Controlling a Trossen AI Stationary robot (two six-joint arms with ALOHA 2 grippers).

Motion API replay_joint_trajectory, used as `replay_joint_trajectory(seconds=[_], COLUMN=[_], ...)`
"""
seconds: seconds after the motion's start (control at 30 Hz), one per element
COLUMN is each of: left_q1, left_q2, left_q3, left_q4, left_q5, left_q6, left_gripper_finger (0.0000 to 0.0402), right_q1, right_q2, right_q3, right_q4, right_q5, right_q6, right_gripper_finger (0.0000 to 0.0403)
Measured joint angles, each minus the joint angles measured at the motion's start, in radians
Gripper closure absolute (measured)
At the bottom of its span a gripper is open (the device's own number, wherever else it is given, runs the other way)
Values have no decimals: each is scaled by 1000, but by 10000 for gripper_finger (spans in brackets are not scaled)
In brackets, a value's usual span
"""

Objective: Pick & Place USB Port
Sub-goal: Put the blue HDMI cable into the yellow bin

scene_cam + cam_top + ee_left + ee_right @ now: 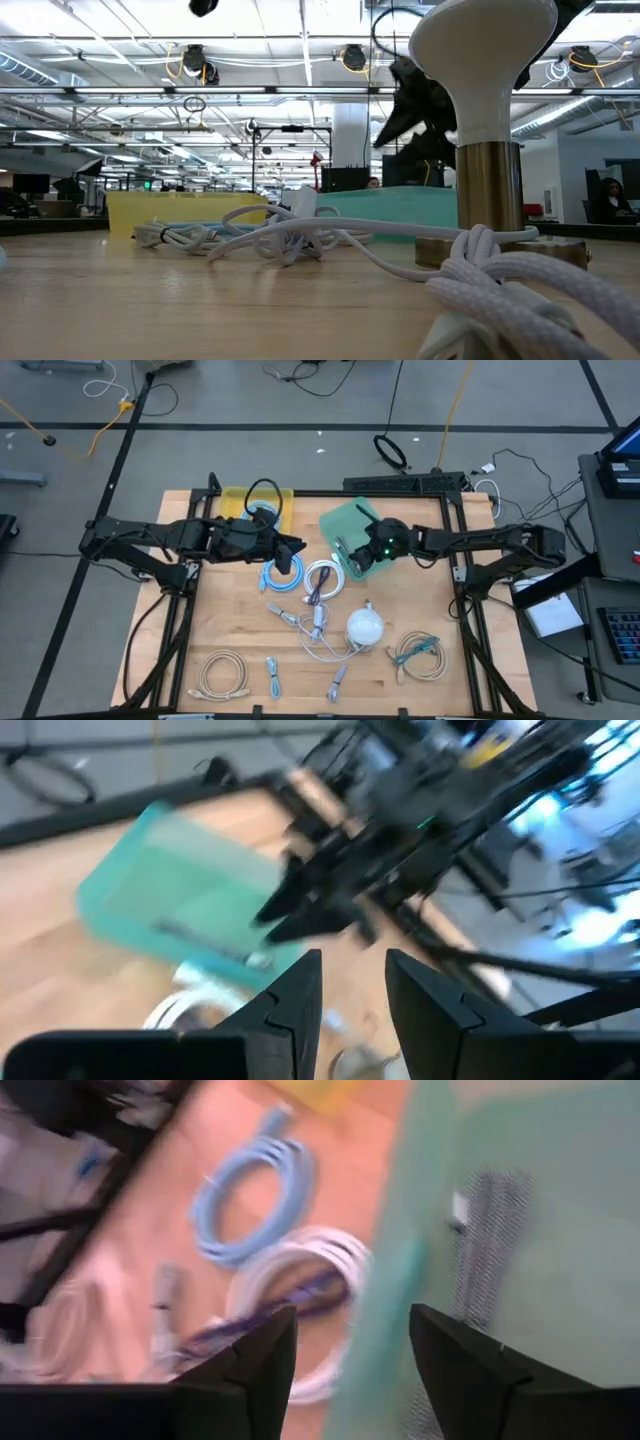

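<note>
Both dark arms reach toward table centre. The right gripper (352, 556) hangs over the near edge of the translucent green plastic bin (350, 522); its fingers (460, 1370) are partly open with nothing between them. A grey braided USB cable (483, 1245) lies inside that green bin, directly beyond the fingers in the right wrist view.

The left gripper (290, 552) sits high above the light blue coiled cable (279, 577), fingers (290, 1005) parted by a narrow gap, empty. A yellow plastic bin (256, 501) is behind the left arm, with a light blue coiled cable (264, 495) in it.

On the wooden table (220, 620): white coiled cable (324, 578) with a purple cable (318, 588) across it, just beside the blue one; round white-domed lamp on a brass base (365, 627) nearer the front; beige coiled cable (222, 672) front left; teal-and-beige coil (420, 655) front right; small loose connectors (271, 676) along the front.
</note>
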Motion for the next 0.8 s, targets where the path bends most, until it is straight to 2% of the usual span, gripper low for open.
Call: replay_joint_trajectory(seconds=[0.17,0.27,0.33,0.43,0.63,0.8], left_q1=[11,15,12,-17,-77,-57], left_q2=[21,57,88,147,248,305], left_q3=[0,-16,-42,-94,-134,-135], left_q4=[-274,-371,-356,-358,-317,-277], left_q5=[-9,79,186,266,293,368], left_q6=[-142,-149,-125,-98,-55,-69], left_gripper_finger=[287,302,315,333,345,343], right_q1=[0,0,-1,0,-1,0], right_q2=[-119,-204,-261,-346,-480,-532], right_q3=[0,0,0,0,0,0], right_q4=[78,117,133,136,189,339], right_q5=[-42,-107,-159,-186,-186,-185], right_q6=[-56,-117,-143,-153,-161,-143], right_gripper_finger=[240,263,276,293,308,306])
